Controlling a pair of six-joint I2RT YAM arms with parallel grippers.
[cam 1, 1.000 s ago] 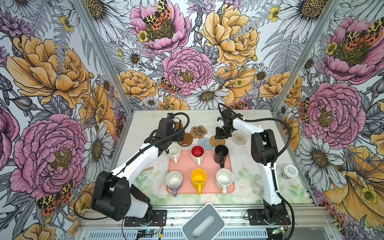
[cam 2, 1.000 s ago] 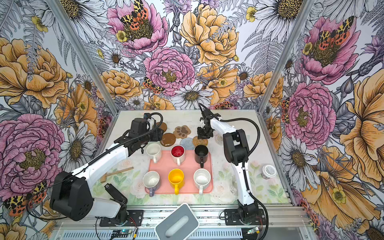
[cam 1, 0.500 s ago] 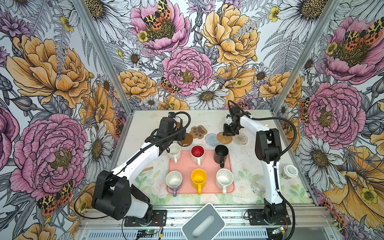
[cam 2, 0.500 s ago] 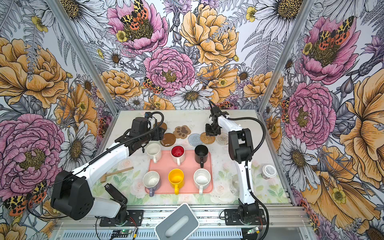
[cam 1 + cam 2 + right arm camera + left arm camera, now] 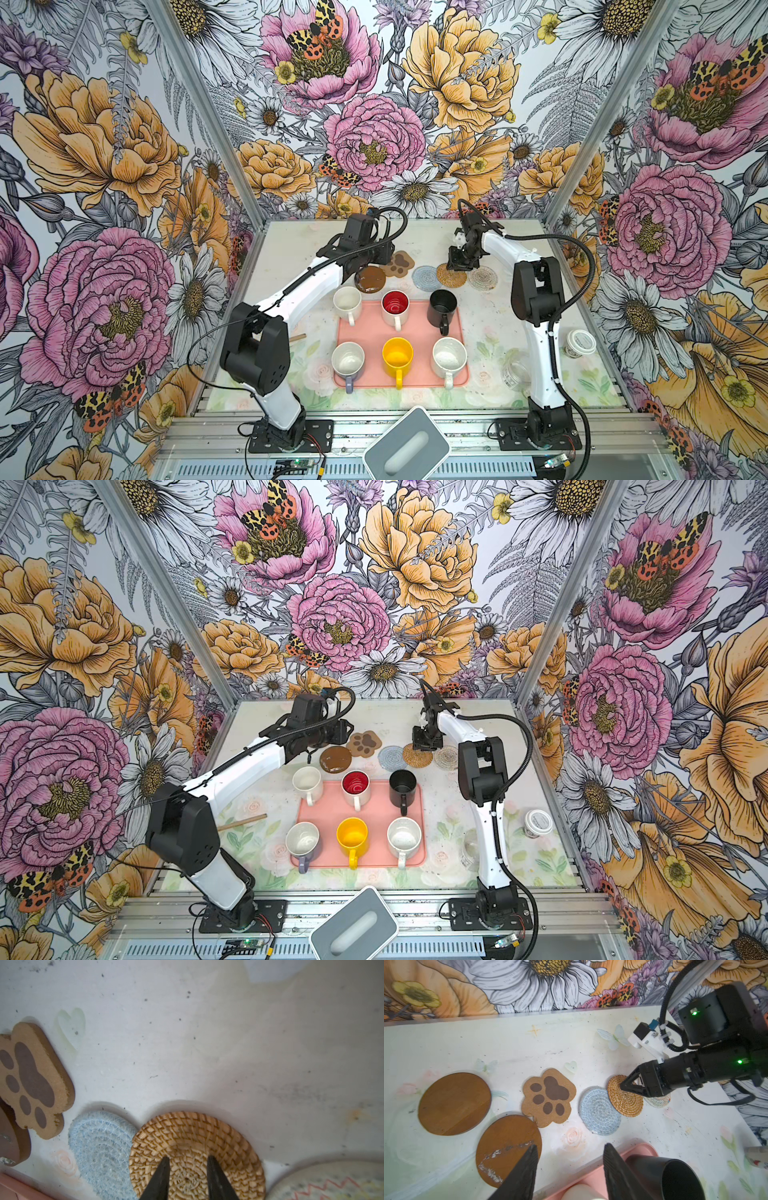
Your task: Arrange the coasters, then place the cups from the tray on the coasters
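Floral-print walls [image 5: 374, 137], metal corner posts [image 5: 212, 124], pale flower-patterned tabletop [image 5: 299, 249], even light.

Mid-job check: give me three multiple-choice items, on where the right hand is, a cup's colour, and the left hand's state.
1. The right hand is over which coaster? A grey-blue; B tan woven; C paw-print.
2. Middle cup in the tray's row nearest the arm bases? A black; B yellow; C red.
3. The left hand is? A open, empty; B shut on a cup; C shut on a coaster.
Answers: B, its wrist view shows it right above the tan woven coaster; B, the yellow cup stands there; A, nothing sits between its spread jaws.
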